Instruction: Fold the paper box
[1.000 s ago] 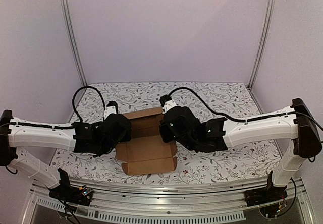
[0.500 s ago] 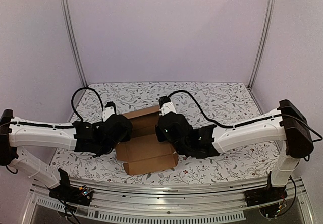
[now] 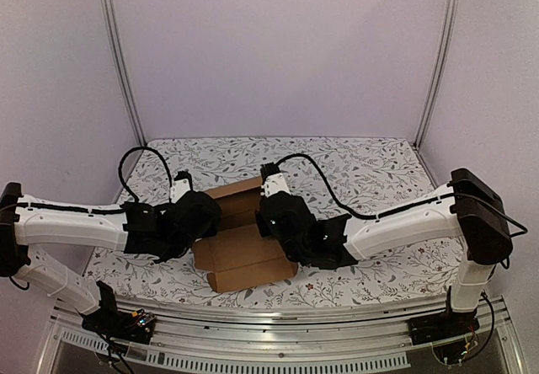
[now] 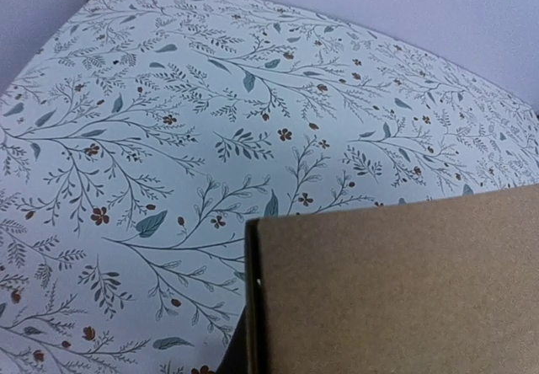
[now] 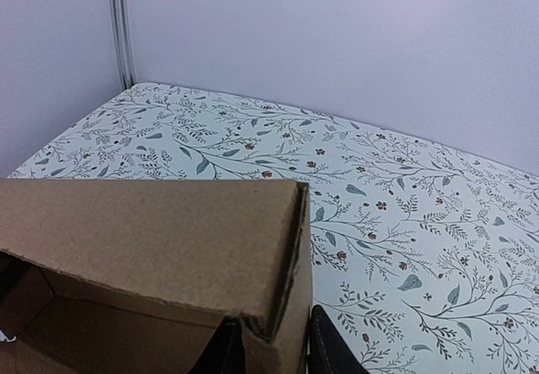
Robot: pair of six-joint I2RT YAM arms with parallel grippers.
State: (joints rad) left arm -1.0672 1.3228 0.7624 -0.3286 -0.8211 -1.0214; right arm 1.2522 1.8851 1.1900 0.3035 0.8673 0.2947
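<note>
Along the near edge runs a ribbed aluminium rail. From its ends the left arm and right arm, smooth white shells, reach inward and end in matte black wrists.

The left tool sits at the left side of the paper box, its fingers hidden beneath the wrist. It is clenched tight. Its own camera shows a flat, grainy brown panel with a crisp cut edge filling the lower right, but I cannot tell whether that panel is pinched.

The right tool grasps the paper box at an upright wall. One dark finger stands outside a folded corner and the other inside, with the doubled board between them.

The box is plain matte cardboard, part-formed. It lies at the middle of the worktop between the two wrists, with a flat flap toward the near edge and raised walls farther back.

The worktop's surface is white, printed with grey-green sprigs and small rust flowers. Behind it rise pale lilac walls and two slim metal posts.
</note>
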